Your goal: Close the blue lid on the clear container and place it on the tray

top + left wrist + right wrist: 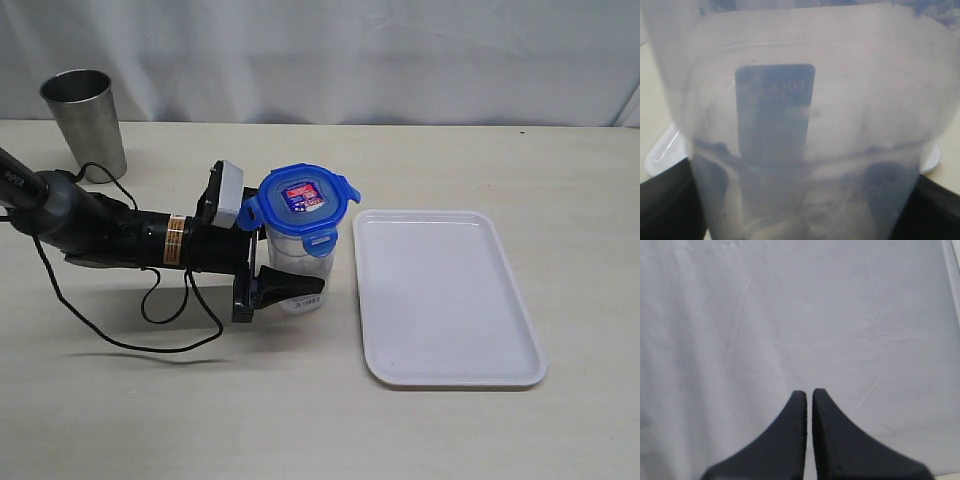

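- Placement: clear container point(305, 252) (tall, narrow, transparent plastic, rounded-square rim) stands upright on the pale beige counter point(300, 420). In the exterior view it is just left of the tray, close to its edge but not on it.
- Closure: blue lid point(300, 198) (small, roundish, bright blue plastic, red-and-white sticker on top) sits on the container's rim. Its side flaps jut outward and the front flap hangs down over the rim.
- Target: white tray point(450, 340) (flat, rectangular, plastic, rounded corners, low raised rim) lies flat on the counter.
- Left arm lies low over the counter, reaching in from the left. The left end effector point(300, 264) is clamped on the container's lower body, with one black finger point(292, 286) in front and the other behind.
- Left wrist view: the blurred container wall fills the frame and shows a dark rectangular label patch. Black fingers point(665, 205) press in at both lower corners, and white tray edges show beyond.
- Right end effector point(809, 396) is outside the exterior view. Its black fingers are together with a hairline slit between them, holding nothing, against white cloth point(790, 315).
- Grey steel cup point(85, 120) stands upright at the back left of the counter, well apart from the container.
- Black cable point(150, 335) loops on the counter beneath the left arm.
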`<state>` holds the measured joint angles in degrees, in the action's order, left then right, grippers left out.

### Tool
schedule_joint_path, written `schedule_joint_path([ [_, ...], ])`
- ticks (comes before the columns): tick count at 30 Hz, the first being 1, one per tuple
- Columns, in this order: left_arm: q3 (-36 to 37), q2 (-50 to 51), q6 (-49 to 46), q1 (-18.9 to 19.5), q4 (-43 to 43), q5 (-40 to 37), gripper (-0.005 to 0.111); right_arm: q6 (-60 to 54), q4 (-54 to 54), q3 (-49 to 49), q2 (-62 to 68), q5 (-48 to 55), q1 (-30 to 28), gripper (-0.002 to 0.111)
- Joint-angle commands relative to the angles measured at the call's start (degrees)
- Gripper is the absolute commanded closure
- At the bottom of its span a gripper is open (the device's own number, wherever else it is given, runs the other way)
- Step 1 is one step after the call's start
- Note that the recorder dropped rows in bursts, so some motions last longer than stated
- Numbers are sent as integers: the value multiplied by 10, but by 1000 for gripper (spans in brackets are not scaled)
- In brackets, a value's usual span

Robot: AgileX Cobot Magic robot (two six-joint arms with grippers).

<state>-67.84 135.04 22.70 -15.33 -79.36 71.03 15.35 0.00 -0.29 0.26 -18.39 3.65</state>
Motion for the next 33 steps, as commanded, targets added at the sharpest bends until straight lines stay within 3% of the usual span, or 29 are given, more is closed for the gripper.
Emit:
schedule_joint_path([
  [1, -4, 5, -1, 0, 4, -11, 107, 83, -48, -42, 21, -11, -2, 104],
  [6, -4, 5, -1, 0, 4, -11, 107, 236, -220, -147, 120, 56, -2, 100],
  [10, -4, 5, -1, 0, 4, -11, 107, 327, -347, -241, 244, 111, -2, 81],
  [11, -4, 5, -1, 0, 5, -11, 107, 336, -390, -278, 301, 117, -2, 73],
  [15, -4, 5, -1, 0, 5, -11, 107, 303, -433, -393, 487, 142, -2, 71],
  [16, -4, 5, -1, 0, 5, -11, 107, 301, -433, -422, 517, 178, -2, 71],
  [19, -4, 5, -1, 0, 5, -11, 107, 268, -446, -584, 664, 475, -2, 71],
  [21, -4, 5, -1, 0, 5, -11, 107, 166, -320, -671, 752, 580, -2, 71],
  [24, -4, 5, -1, 0, 5, -11, 107, -225, 112, -768, 847, 639, -2, 71],
  [26, -4, 5, -1, 0, 4, -11, 107, -420, 346, -802, 895, 702, -2, 71],
  [29, -4, 5, -1, 0, 4, -11, 107, -516, 491, -822, 938, 775, -2, 68],
  [33, -4, 5, -1, 0, 5, -11, 107, -554, 538, -830, 986, 817, 13, 60],
])
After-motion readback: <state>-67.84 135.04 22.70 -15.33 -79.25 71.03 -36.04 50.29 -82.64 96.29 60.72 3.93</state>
